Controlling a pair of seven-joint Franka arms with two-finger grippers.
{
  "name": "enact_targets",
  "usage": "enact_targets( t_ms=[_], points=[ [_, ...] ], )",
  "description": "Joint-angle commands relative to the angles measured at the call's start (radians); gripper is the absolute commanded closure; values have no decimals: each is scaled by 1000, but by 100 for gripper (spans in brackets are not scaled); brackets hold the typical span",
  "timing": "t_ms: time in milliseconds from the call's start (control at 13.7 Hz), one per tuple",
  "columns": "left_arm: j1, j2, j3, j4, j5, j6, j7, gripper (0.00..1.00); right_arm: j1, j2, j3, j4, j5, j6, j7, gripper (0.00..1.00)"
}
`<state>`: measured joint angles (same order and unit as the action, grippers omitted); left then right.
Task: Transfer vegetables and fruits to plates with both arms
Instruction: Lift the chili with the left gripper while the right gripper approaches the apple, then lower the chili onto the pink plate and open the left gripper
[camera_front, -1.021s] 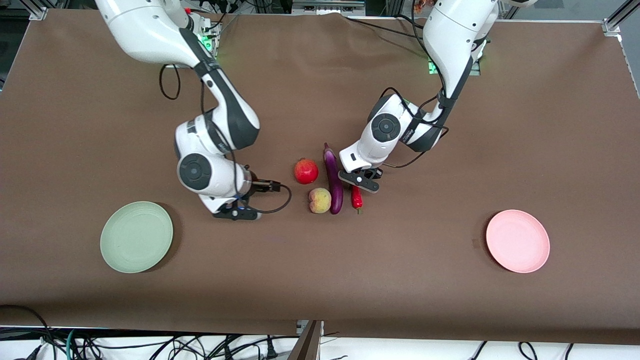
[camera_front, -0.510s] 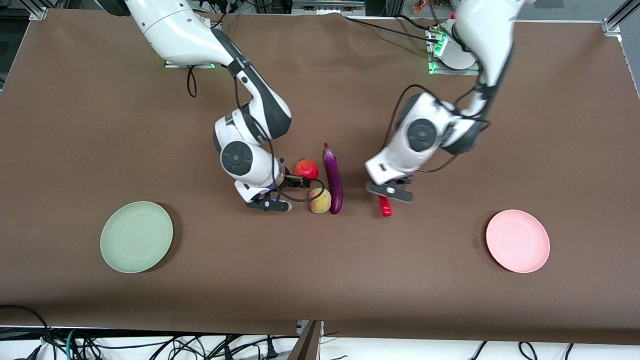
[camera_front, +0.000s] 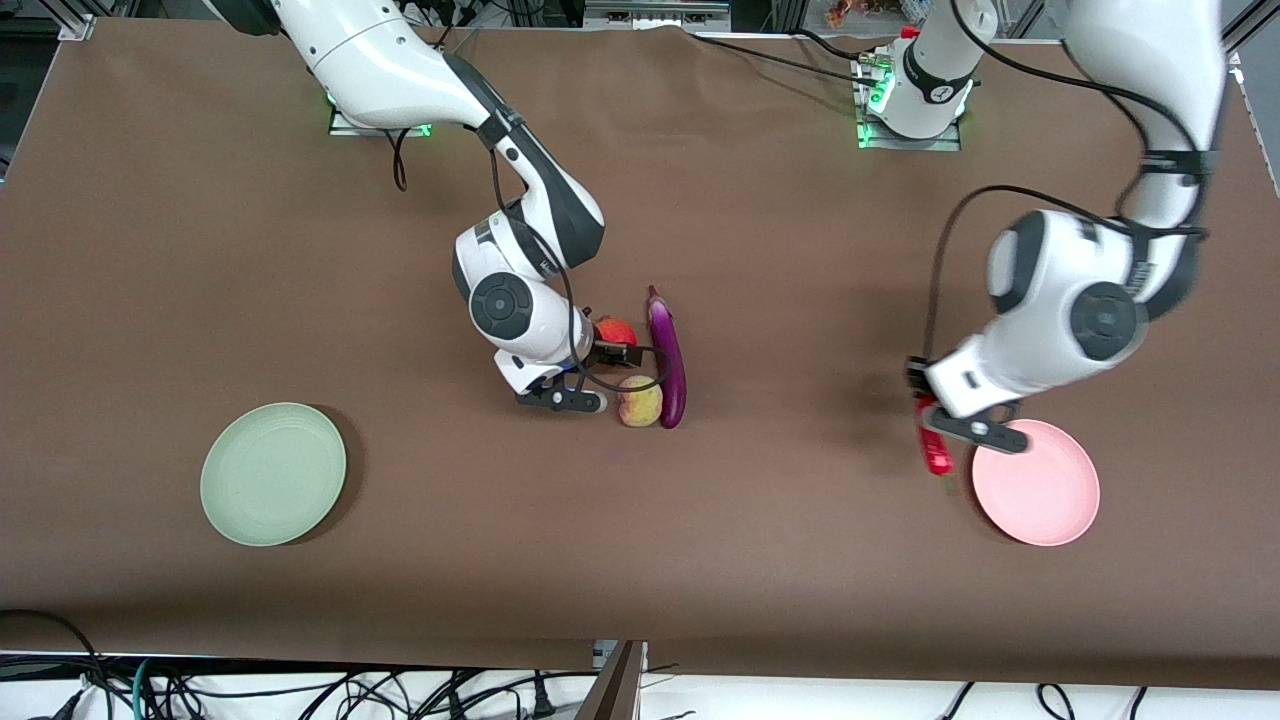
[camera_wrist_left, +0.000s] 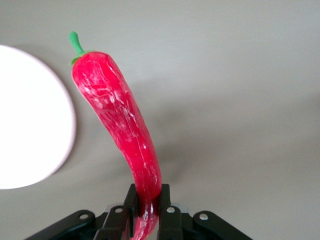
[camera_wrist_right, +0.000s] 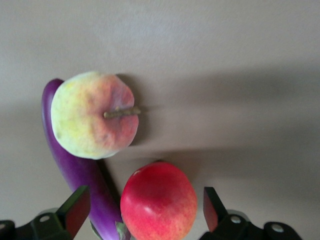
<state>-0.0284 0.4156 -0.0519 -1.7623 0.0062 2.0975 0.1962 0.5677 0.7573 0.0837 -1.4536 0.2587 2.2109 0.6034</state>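
- the left gripper (camera_front: 936, 440) is in the air over bare table just beside the rim of the pale pink plate (camera_front: 1050, 500), at the left arm's end of the table.
- its fingers are pinched on the thin end of the red chili pepper (camera_wrist_left: 120, 125); in the left wrist view the pepper sticks out past the fingertips with its green stem end leading, and the plate (camera_wrist_left: 30, 120) shows as a bright white curve to one side.
- the pepper does not look to be over the plate yet; to do this step well, the gripper should carry on until the whole length of the pepper is above the plate's middle, then come low before letting go, because a curved pepper dropped from height or across the rim would likely roll off.
- the right gripper (camera_wrist_right: 145, 205) is low over the pomegranate (camera_wrist_right: 159, 200), its fingers spread wide with one on each side of the fruit and no contact that i can make out.
- the eggplant (camera_wrist_right: 80, 175) lies very close to one finger, possibly touching, though the wrist view does not settle that; the descent should stay centred on the pomegranate so that finger does not catch the eggplant.
- the peach (camera_front: 640, 401) rests against the eggplant (camera_front: 667, 358), nearer the front camera than the pomegranate (camera_front: 615, 331).
- the pale green plate (camera_front: 273, 473) sits toward the right arm's end of the table, well apart from the fruit and with nothing on it.
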Motion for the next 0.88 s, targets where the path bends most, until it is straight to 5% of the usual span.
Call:
enact_targets(
  t_ms=[0, 438, 583, 802],
  points=[
    [114, 60, -19, 88, 63, -13, 89, 100, 27, 23, -9, 6, 10, 10, 7, 0],
    [222, 285, -20, 328, 57, 7, 267, 100, 29, 39, -9, 4, 8, 10, 3, 6],
    [220, 313, -20, 333, 57, 9, 261, 100, 29, 43, -9, 4, 11, 9, 7, 41],
    [231, 365, -20, 334, 58, 70, 281, 100, 29, 48, -9, 4, 10, 7, -2, 78]
  ],
)
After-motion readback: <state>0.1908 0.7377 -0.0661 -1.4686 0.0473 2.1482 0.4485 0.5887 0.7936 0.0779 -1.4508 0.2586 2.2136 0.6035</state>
